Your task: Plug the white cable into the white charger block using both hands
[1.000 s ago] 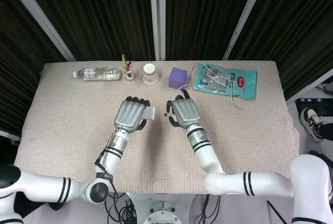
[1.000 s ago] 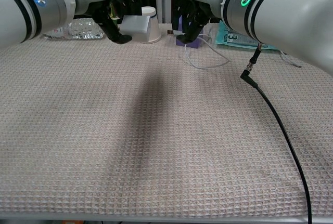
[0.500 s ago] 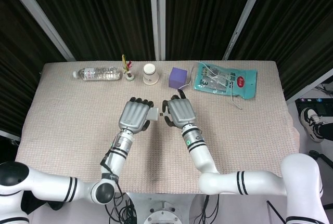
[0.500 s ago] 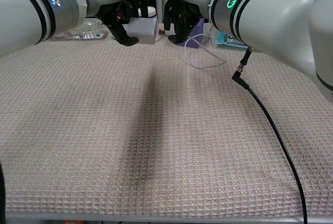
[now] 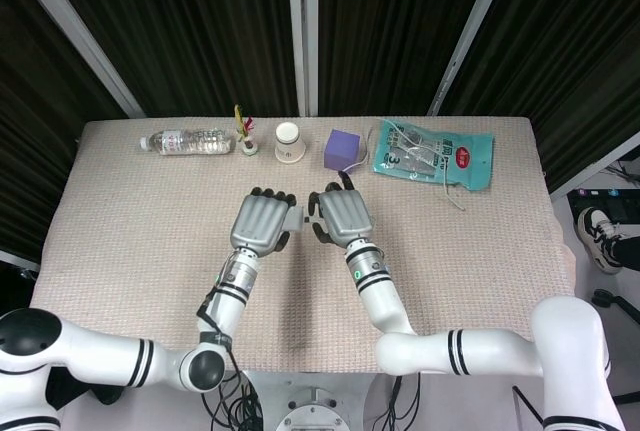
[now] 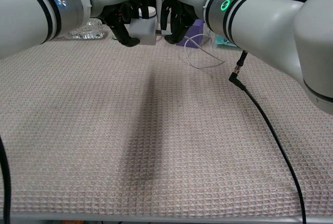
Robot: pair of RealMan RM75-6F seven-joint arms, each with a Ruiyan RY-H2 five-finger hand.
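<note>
My left hand (image 5: 262, 223) grips the white charger block (image 5: 293, 218) above the table's middle, and the block (image 6: 144, 30) juts out to the right of its fingers. My right hand (image 5: 341, 215) faces it and pinches the plug end of the white cable (image 6: 167, 38), which sits right at the block's face. The cable (image 6: 203, 60) trails behind in a loop on the cloth toward the purple box. Whether the plug has entered the block is hidden by the fingers.
Along the back edge stand a water bottle (image 5: 186, 141), a paper cup (image 5: 288, 142), a purple box (image 5: 344, 150) and a teal packet (image 5: 433, 154). A black cable (image 6: 265, 125) from my right arm hangs over the woven table mat (image 6: 104, 130).
Both hands have drawn together at the table's middle. The gap between the plug and the charger block has closed to almost nothing.
</note>
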